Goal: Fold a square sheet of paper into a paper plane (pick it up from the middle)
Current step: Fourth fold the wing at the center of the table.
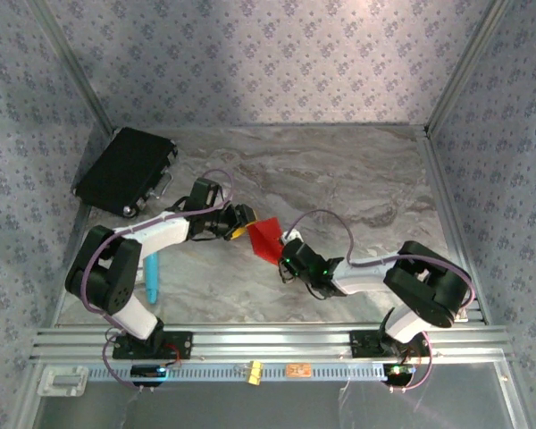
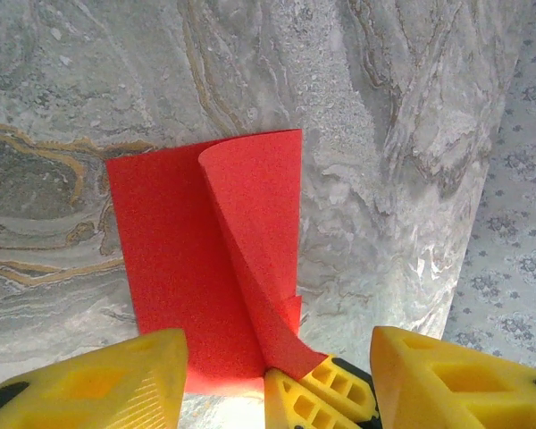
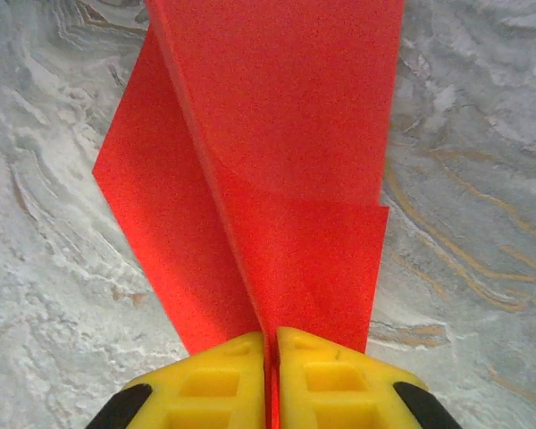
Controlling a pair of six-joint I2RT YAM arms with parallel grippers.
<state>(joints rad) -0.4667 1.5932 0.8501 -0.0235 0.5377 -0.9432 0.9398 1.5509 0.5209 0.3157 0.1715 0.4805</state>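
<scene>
R: My right tool [image 3: 270,384] is pinching the red sheet [image 3: 286,179] at its crease; its long axis is running straight ahead over the counter [image 3: 482,134].
L: My left tool [image 2: 277,357] is standing spread, away from that pinched end.

One camera sits high up behind the arms and looks down at the whole table [image 1: 357,179]. The two wrist cameras look from very near at the red paper [image 1: 266,238], one from the left, one from the right. All three see it.
</scene>
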